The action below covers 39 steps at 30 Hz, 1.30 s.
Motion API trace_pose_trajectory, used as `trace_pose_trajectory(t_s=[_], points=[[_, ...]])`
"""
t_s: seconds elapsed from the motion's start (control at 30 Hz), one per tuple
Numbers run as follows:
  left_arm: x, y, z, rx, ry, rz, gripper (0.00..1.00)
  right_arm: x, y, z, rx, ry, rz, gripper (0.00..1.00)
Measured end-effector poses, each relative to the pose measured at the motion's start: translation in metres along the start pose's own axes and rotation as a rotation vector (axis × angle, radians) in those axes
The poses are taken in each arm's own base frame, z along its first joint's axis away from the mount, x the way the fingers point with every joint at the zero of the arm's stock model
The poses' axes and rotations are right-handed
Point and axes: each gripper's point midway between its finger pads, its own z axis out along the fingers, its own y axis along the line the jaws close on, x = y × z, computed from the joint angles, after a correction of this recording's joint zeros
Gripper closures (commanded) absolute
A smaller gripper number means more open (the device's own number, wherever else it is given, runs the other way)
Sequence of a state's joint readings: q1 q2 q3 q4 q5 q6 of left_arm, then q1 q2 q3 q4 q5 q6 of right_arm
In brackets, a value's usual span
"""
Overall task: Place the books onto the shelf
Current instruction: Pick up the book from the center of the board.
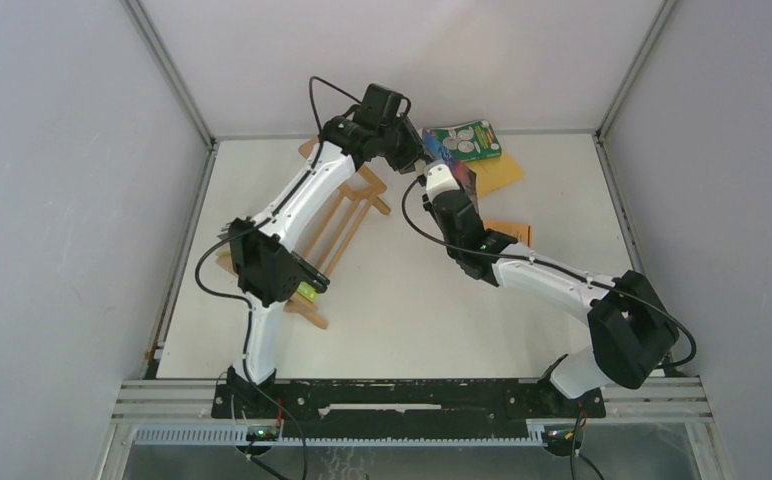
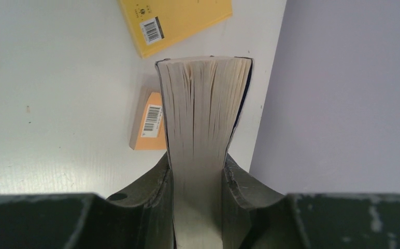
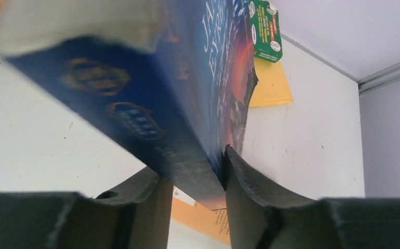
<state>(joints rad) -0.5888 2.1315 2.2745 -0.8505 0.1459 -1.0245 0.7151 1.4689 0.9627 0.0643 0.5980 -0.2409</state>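
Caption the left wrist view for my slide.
Left gripper clamps a thick book, page edges showing; yellow book and orange book lie on the table.

From high behind the near edge, down over the whole white tabletop point(image 1: 412, 320); from each wrist, close up and facing outward, onto one shared thick blue-covered paperback point(image 2: 203, 119).

Table point(image 1: 412, 310) bears shelf point(image 1: 347, 215), books point(image 1: 502, 175).

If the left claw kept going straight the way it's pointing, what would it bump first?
The left claw pinches the blue book, so the book leads. Past its far end lies the white table beside the yellow book, probably hit first; depth is unclear.
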Motion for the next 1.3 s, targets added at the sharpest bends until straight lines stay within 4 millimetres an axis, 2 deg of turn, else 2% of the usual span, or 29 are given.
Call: trace_pose_trajectory(t_s=[0.1,0.17,0.2,0.33,0.5,0.63,0.9,1.03,1.13,1.3], points=[[-0.003,-0.004,0.000,0.018,-0.005,0.000,1.00,0.001,0.002,0.002,-0.014,0.000,-0.040,0.89],[-0.003,-0.003,0.000,0.016,-0.004,0.002,0.85,0.002,0.008,0.001,-0.037,0.002,-0.067,1.00],[-0.003,-0.001,0.000,0.014,0.001,-0.001,0.75,0.002,0.009,0.001,-0.039,0.003,-0.070,1.00],[-0.004,0.000,0.001,0.018,0.000,-0.011,0.56,0.002,0.008,0.002,-0.046,0.003,-0.071,1.00],[-0.014,-0.002,-0.006,0.039,-0.026,-0.025,0.43,0.004,0.010,0.001,-0.072,0.011,-0.034,1.00],[-0.036,-0.018,-0.030,0.101,-0.099,-0.021,0.38,0.011,0.008,-0.006,-0.098,0.043,-0.028,1.00],[-0.072,-0.046,-0.102,0.172,-0.300,0.012,0.36,0.006,0.004,-0.023,-0.138,0.040,0.007,1.00],[-0.081,-0.041,-0.132,0.153,-0.392,0.025,0.36,0.001,0.002,-0.031,-0.155,0.028,0.031,1.00],[-0.084,-0.035,-0.146,0.133,-0.437,0.033,0.36,0.000,0.004,-0.031,-0.166,0.025,0.044,1.00],[-0.083,-0.023,-0.149,0.100,-0.455,0.036,0.35,0.001,0.007,-0.034,-0.187,0.040,0.047,1.00]])
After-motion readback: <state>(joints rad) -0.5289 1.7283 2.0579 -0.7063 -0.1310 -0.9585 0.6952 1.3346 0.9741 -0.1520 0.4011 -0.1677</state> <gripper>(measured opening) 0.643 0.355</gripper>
